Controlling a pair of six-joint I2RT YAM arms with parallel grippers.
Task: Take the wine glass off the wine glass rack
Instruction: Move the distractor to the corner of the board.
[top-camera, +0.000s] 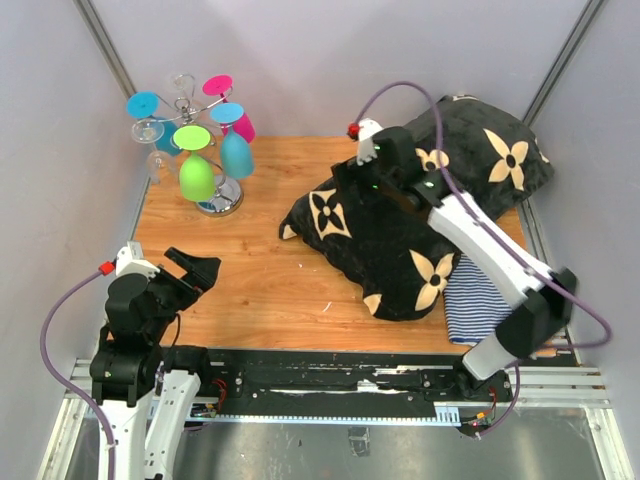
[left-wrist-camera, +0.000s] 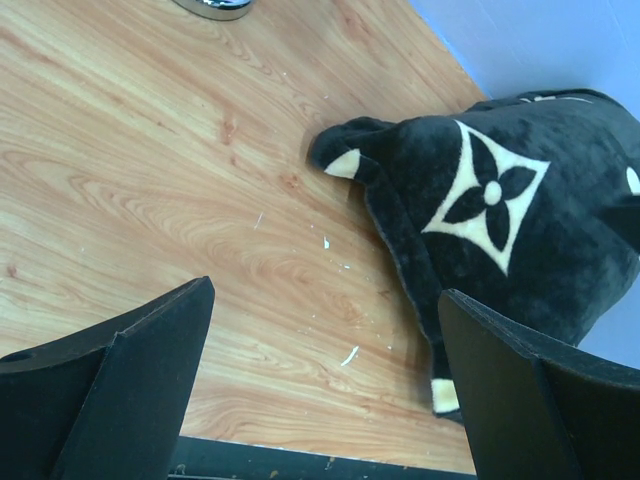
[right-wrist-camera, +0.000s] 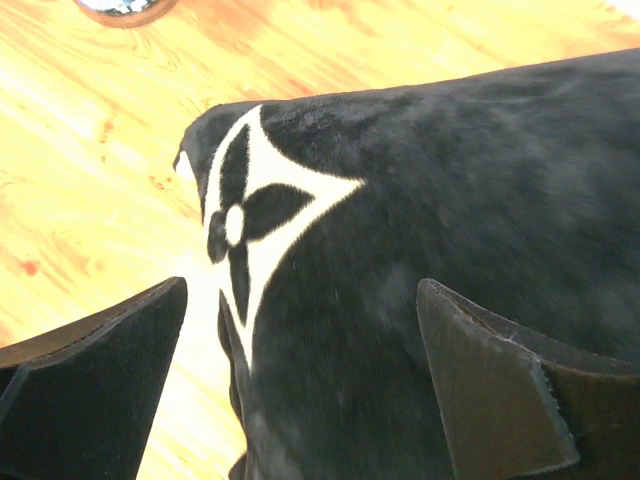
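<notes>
- On the wine glass rack (top-camera: 222, 198), the green wine glass (top-camera: 197, 177) hangs bowl-down.
- Both have fingers spread wide; the left gripper (top-camera: 198, 268) sits nearer the rack than the right gripper (right-wrist-camera: 300, 330), so it should probably cup the bowl and slide it outward.

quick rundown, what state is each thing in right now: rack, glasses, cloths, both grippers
wine glass rack, upright, loaded with glasses
green wine glass, hanging upside down on the rack
blue wine glass, hanging upside down on the rack
black blanket, crumpled in a heap
striped cloth, partly under the blanket
left gripper, open, holding nothing
right gripper, open, holding nothing, over the blanket
</notes>
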